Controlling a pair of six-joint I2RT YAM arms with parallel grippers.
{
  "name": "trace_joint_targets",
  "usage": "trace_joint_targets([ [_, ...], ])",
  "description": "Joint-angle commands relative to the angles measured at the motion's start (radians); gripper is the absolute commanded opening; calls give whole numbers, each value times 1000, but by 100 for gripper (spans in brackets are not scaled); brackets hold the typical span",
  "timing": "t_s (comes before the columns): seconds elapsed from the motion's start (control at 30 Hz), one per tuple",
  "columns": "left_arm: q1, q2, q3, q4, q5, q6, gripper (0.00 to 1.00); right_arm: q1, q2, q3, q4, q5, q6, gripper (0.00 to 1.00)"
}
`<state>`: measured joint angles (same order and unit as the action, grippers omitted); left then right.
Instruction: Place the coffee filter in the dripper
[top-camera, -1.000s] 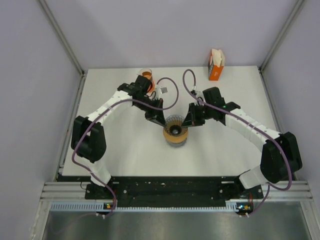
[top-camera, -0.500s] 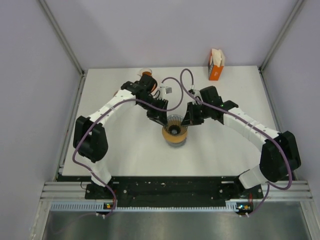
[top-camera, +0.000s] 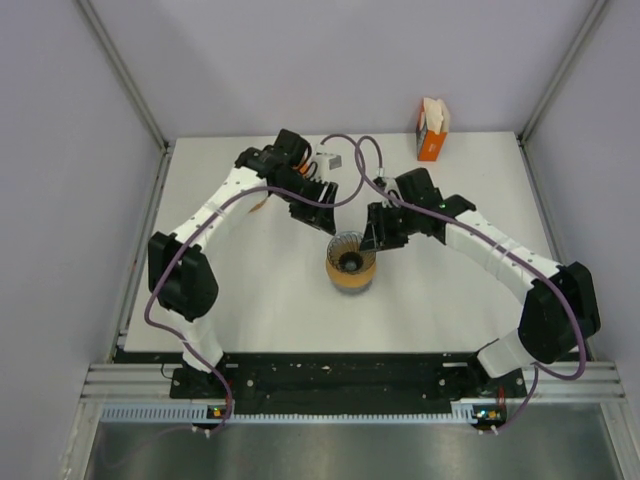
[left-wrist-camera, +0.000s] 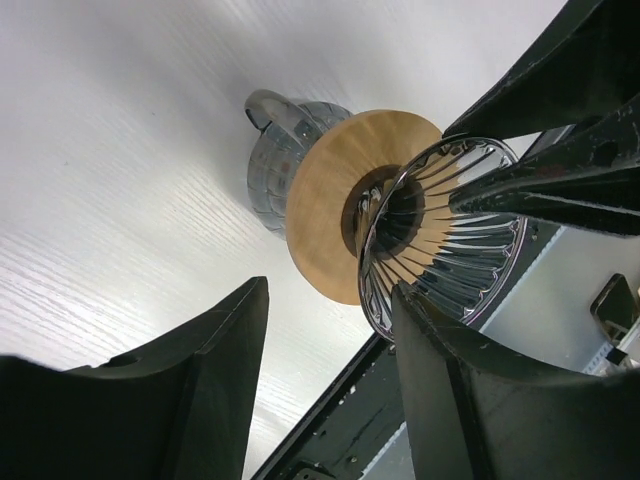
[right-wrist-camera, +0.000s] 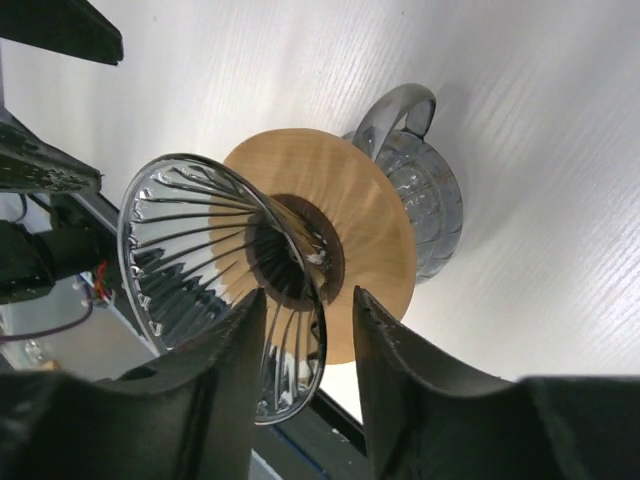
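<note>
The dripper (top-camera: 351, 262) stands mid-table: a ribbed clear glass cone (left-wrist-camera: 450, 230) in a round wooden collar (left-wrist-camera: 325, 220) on a glass base with a handle (right-wrist-camera: 425, 190). No paper shows inside the cone. The coffee filter shows only as white paper sticking out of an orange box (top-camera: 431, 138) at the back right. My left gripper (top-camera: 325, 220) (left-wrist-camera: 330, 290) is open, just back-left of the dripper and holding nothing. My right gripper (top-camera: 375, 240) (right-wrist-camera: 310, 295) is open at the dripper's right side, its fingers apart on either side of the glass rim (right-wrist-camera: 320, 330).
The white table (top-camera: 250, 300) ends at a black rail along the near edge, with grey walls close on three sides. Purple cables loop above the table behind the dripper. The left arm lies across the back-left part of the table.
Both grippers have opened; a second ago their tips were shut at the dripper's rim. The left gripper has drawn back up and away from it, the arm now covering an orange cup.
</note>
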<state>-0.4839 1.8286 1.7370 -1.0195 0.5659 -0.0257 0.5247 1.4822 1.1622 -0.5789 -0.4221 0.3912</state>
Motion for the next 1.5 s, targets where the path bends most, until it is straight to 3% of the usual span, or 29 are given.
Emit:
trace_joint_targets([
  [0.0, 1, -34, 67, -21, -6, 47, 58, 17, -16, 111, -28, 2, -28, 44],
  [0.2, 25, -29, 139, -48, -32, 59, 58, 2, -20, 289, -116, 61, -90, 66],
  [0.37, 63, -64, 153, -27, -83, 55, 59, -156, -16, 448, -133, 176, -103, 69],
  [0.47, 80, -92, 144, -5, -119, 55, 59, -244, 41, 540, -102, 368, -117, 65],
  [0.67, 91, -137, 107, 12, -193, 67, 59, -403, 303, 772, -36, 551, -129, 54],
  [0.77, 96, -164, 64, 42, -224, 69, 59, -454, 476, 945, -36, 559, -124, 55],
  [0.9, 100, -161, 58, 48, -241, 70, 59, -492, 732, 1212, -29, 568, -100, 65],
  [1.03, 102, -146, 64, 44, -244, 72, 58, -506, 901, 1364, 31, 539, -95, 65],
  [1.1, 102, -135, 64, 42, -245, 76, 58, -506, 938, 1363, 97, 551, -86, 62],
  [1.2, 105, -120, 67, 41, -247, 76, 58, -508, 986, 1349, 158, 537, -74, 49],
  [1.47, 108, -75, 114, 15, -262, 64, 57, -508, 1041, 1326, 174, 487, -89, 6],
])
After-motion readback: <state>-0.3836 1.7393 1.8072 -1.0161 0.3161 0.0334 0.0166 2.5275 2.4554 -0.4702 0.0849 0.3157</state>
